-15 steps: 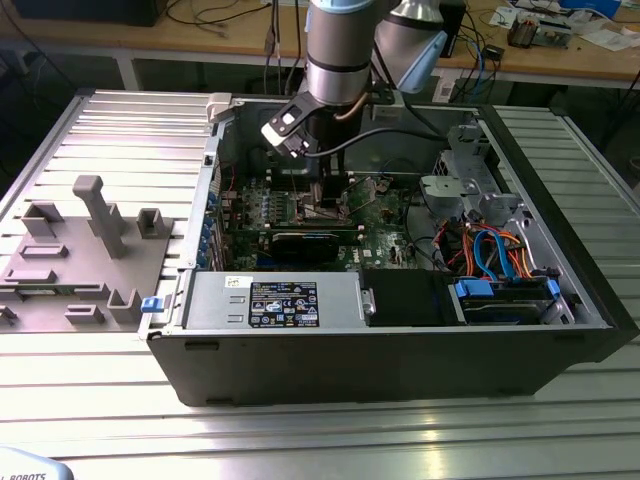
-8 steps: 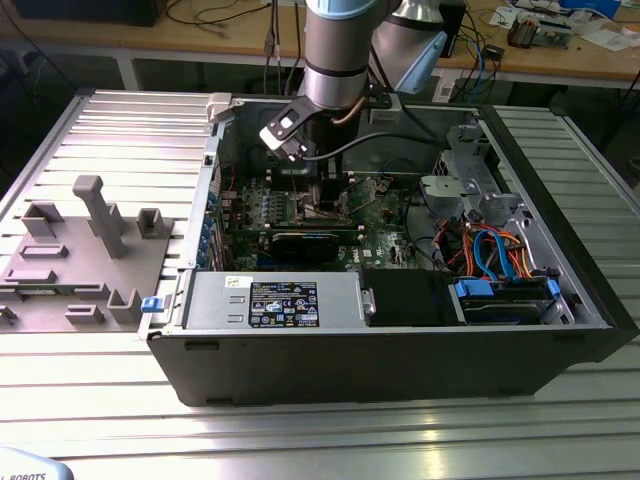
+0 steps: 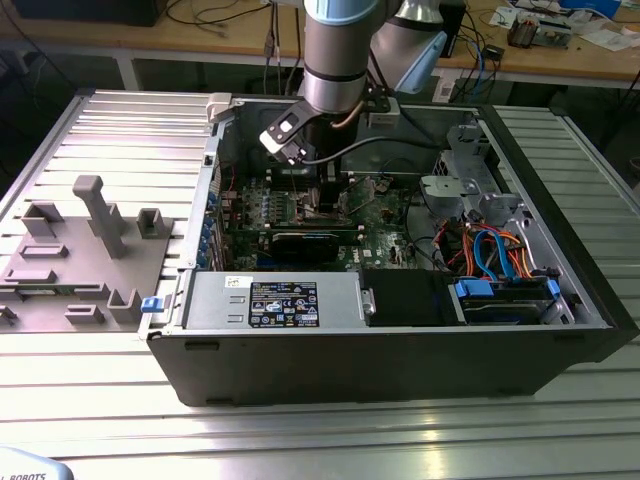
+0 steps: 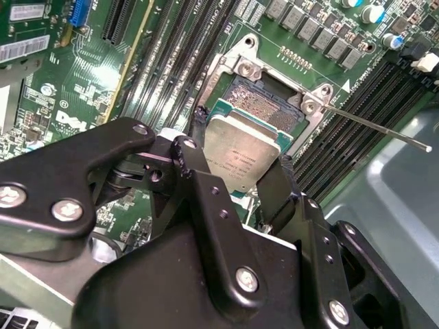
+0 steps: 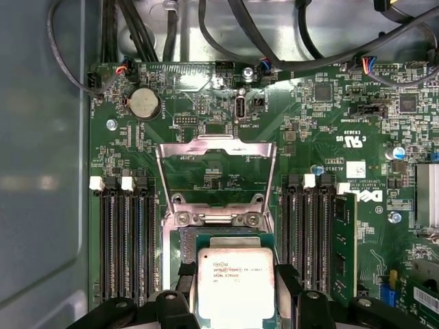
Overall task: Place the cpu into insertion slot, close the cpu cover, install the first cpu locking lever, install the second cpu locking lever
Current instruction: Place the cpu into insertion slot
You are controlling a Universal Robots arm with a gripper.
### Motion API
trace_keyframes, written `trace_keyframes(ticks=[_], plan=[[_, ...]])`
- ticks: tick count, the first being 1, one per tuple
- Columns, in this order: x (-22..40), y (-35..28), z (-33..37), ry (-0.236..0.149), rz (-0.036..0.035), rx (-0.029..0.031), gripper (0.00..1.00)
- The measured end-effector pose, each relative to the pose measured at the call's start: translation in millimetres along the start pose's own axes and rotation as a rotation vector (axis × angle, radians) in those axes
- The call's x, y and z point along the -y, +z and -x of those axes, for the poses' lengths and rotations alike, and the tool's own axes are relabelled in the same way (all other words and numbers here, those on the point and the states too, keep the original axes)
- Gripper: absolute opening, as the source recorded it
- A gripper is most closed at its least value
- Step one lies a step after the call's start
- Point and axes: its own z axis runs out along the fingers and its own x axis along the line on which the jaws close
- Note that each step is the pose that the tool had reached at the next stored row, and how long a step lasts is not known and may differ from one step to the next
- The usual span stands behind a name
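Second wrist view: the cpu (image 4: 240, 154) is pinched by opposite edges in the claw (image 4: 241, 145), so it is held flat just over the slot (image 4: 264, 103), apparently not yet seated. The cover (image 5: 216, 145) is swung up on its hinge and a lever (image 4: 374, 127) is thrown aside, so the slot lies open.

Several lines of small dark print are showing on the silver top of the cpu (image 5: 235, 284) (image 4: 241, 152) in both wrist views, too fine to be made out with certainty. White silk-screened lettering and marks are running across the green circuit board (image 5: 206, 123), which is also carrying a small white sticker (image 5: 355, 168) in the first wrist view and barcode labels (image 4: 26, 46) in the second. In the exterior view a blue, black and white label (image 3: 284, 303) is sitting on the grey power supply box (image 3: 210, 300), its print too small to read.
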Motion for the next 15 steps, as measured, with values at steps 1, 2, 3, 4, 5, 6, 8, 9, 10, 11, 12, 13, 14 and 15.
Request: trace_keyframes(ticks=[1,2,3,4,5,6,8,9,10,11,12,13,14,15], plan=[[0.0,0.4,-0.5,0.0,0.0,-0.0001,0.54],[0.0,0.8,-1.2,0.0,0.0,-0.0002,0.54],[0.0,1.0,-2.2,0.0,0.0,-0.0002,0.54],[0.0,1.3,-3.6,0.0,0.0001,-0.0002,0.54],[0.1,1.8,-4.4,0.0,0.0001,-0.0002,0.54],[0.7,2.8,-4.6,0.0,0.0001,-0.0002,0.54],[1.7,4.4,-4.6,0.0,0.0,-0.0001,0.54],[2.2,5.2,-4.6,0.0,0.0001,-0.0002,0.54],[2.6,6.1,-4.7,0.0,0.0001,-0.0002,0.54],[3.0,7.7,-4.6,0.0,0.0001,-0.0003,0.54],[3.1,8.4,-4.6,0.0,0.0,-0.0001,0.54],[3.3,9.3,-4.6,0.0,0.0001,-0.0002,0.54],[3.5,10.4,-4.6,0.0,0.0001,-0.0002,0.54],[3.6,11.1,-4.6,0.0,0.0001,-0.0002,0.54]])
